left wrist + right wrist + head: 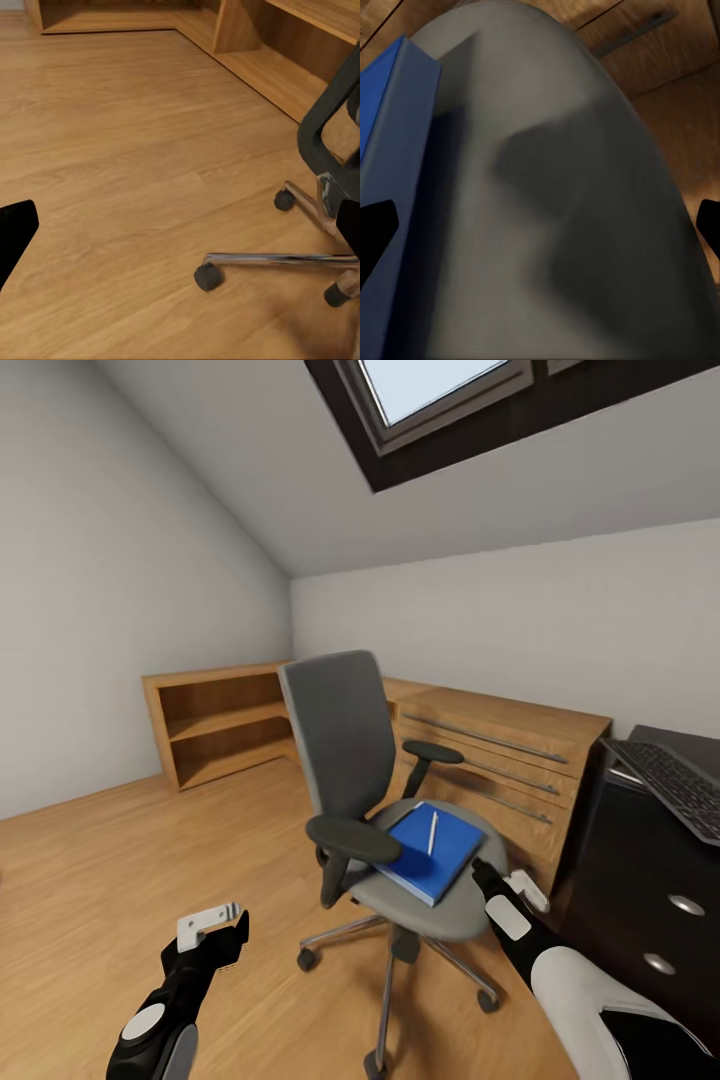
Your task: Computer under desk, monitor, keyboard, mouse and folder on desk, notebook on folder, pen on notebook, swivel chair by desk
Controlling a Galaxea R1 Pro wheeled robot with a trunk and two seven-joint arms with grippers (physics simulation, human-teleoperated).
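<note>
We are at the folder step: the blue folder (pixel 432 852) lies on the chair (pixel 400 830) seat at frame centre, a pen (pixel 432 833) on it. Our right gripper (pixel 515 887), jaws apart, waits beside its corner and must close on the edge; left gripper (pixel 215 930) is empty

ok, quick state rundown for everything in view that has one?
swivel chair: upright on the floor, beside the wooden drawer chest, seat occupied.
folder: closed, flat on the chair seat.
pen: lying on the folder.
keyboard: flat on the desk.
desk drawers: shut.
left hand: over bare floor, holding nothing.
right hand: open, at the seat's edge beside the folder, not gripping.
</note>
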